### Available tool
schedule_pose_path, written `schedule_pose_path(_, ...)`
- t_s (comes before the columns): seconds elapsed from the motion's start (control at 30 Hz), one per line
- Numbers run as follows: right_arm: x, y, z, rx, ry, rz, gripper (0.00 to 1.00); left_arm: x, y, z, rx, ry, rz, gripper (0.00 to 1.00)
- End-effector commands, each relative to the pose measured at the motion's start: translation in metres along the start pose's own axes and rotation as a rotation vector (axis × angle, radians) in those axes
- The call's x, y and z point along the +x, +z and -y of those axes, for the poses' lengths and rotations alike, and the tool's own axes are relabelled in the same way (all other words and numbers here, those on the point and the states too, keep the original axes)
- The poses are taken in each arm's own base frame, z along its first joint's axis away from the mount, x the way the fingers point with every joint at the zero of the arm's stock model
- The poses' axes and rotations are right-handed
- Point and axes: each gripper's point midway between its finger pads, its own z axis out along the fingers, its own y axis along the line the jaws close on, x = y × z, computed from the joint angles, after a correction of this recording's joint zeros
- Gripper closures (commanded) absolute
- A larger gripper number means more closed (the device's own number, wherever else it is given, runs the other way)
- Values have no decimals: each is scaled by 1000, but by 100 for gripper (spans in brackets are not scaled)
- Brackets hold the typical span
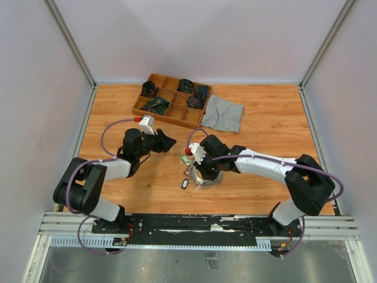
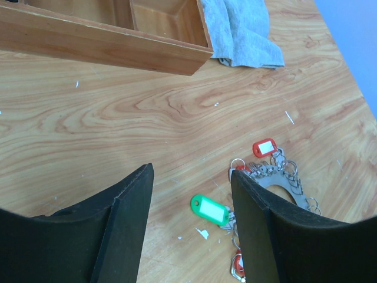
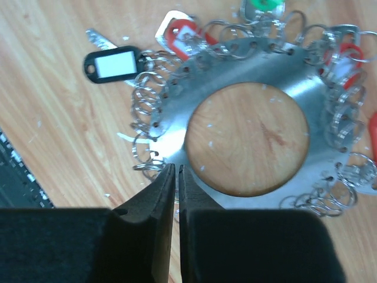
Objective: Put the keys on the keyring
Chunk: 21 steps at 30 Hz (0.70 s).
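The right hand hovers over the rim of the keyring with its nearly touching fingers. The keyring is a flat metal disc with an open middle and small split rings threaded through holes round its edge. It lies flat on the wooden surface, directly ahead of that hand's fingertips. Ahead and to the left of the hand, a black-tagged key lies beside the ring, its label window showing plain white. A red tag sits just right of it at the ring's far edge. The left hand hovers open, holding nothing, with a green tag on the surface below the gap between its fingers. A wooden tray and a grey cloth lie farther ahead.
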Motion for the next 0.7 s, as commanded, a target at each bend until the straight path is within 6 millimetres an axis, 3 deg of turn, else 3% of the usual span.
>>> schedule_pose_path(0.0, -16, 5, 12, 95, 68, 15, 95, -6, 2, -3, -5, 12, 13, 40)
schedule_pose_path(0.23, -18, 19, -4, 24, 50, 2, 91, -6, 2, -3, -3, 11, 14, 40)
schedule_pose_path(0.4, -6, 21, -10, 4, 14, -43, 84, -6, 2, -2, -2, 11, 14, 40)
schedule_pose_path(0.67, 23, 17, -11, 7, -11, -136, 82, -6, 2, -2, 0, 11, 13, 40)
